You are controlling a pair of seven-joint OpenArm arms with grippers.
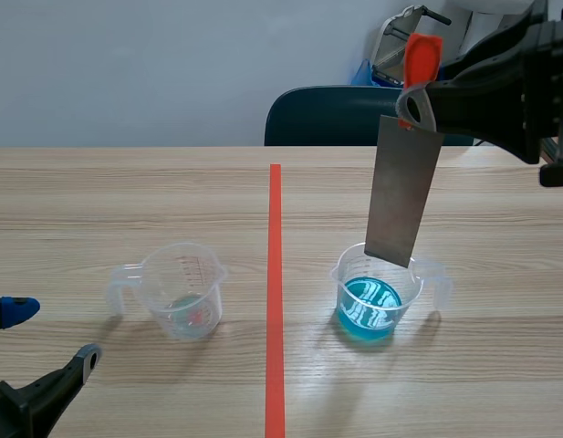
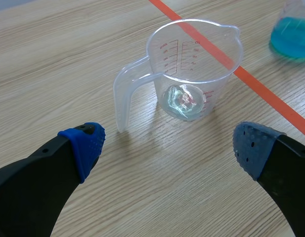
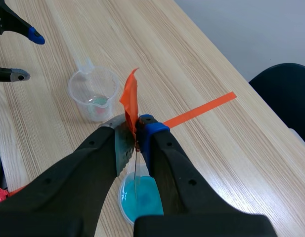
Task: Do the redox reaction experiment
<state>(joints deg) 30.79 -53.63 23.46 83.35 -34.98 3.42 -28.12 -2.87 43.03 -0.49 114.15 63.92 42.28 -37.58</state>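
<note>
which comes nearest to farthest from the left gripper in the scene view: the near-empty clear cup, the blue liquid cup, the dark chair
From the left gripper:
1. near-empty clear cup, just ahead, on its side of the tape line.
2. blue liquid cup, across the tape line, below the metal strip.
3. dark chair, beyond the table's far edge.

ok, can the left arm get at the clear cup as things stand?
Probably yes: the left gripper is open, the clear cup stands just ahead of its fingers, handle toward it, nothing between them.
</note>
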